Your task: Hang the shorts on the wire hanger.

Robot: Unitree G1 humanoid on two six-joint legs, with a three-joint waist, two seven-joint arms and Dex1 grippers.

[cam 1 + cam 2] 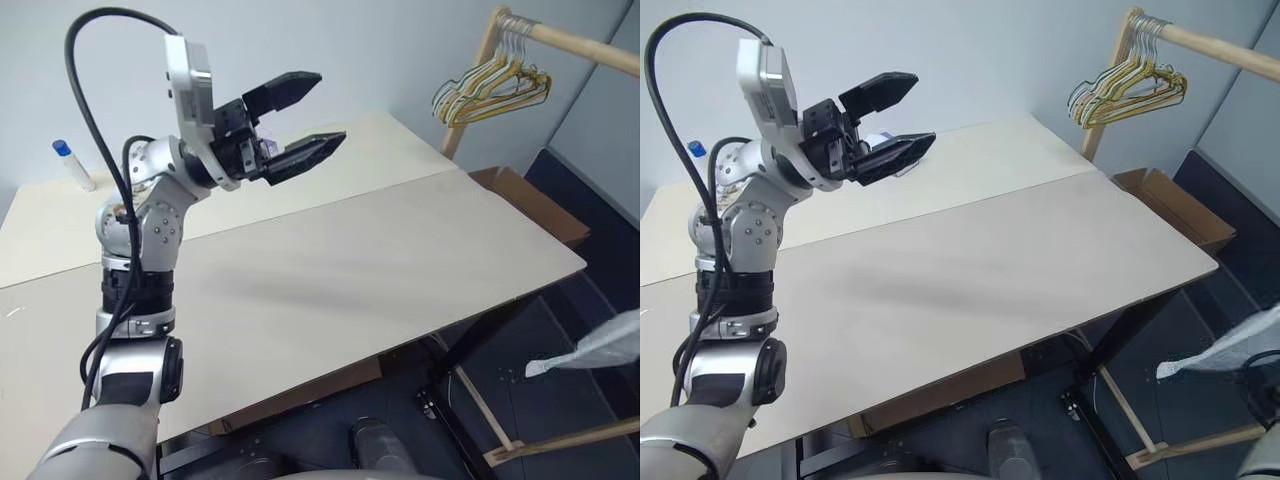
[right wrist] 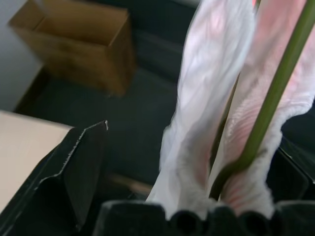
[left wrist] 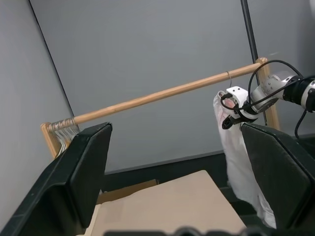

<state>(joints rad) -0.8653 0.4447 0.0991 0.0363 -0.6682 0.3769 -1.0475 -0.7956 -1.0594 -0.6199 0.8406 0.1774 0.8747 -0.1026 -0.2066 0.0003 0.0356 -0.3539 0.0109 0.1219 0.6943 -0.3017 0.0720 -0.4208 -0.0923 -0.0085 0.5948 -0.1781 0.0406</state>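
Observation:
The white shorts [image 3: 241, 157] hang on the olive-green wire hanger [image 2: 275, 88], whose hook [image 3: 228, 76] sits over the wooden rail [image 3: 162, 93]. My right gripper [image 3: 227, 110] is at the top of the shorts, just under the rail. In its wrist view my right gripper [image 2: 197, 137] is open, with the gathered cloth and the green wire between its spread jaws. A corner of the shorts [image 1: 600, 350] shows low on the far right. My left gripper [image 1: 295, 125] is raised above the table [image 1: 350, 270], open and empty.
A bunch of yellow, green and white hangers [image 1: 490, 90] hangs at the rail's far end. An open cardboard box [image 1: 530, 200] stands on the floor past the table's right edge. A blue-capped bottle [image 1: 72, 165] stands at the table's far left.

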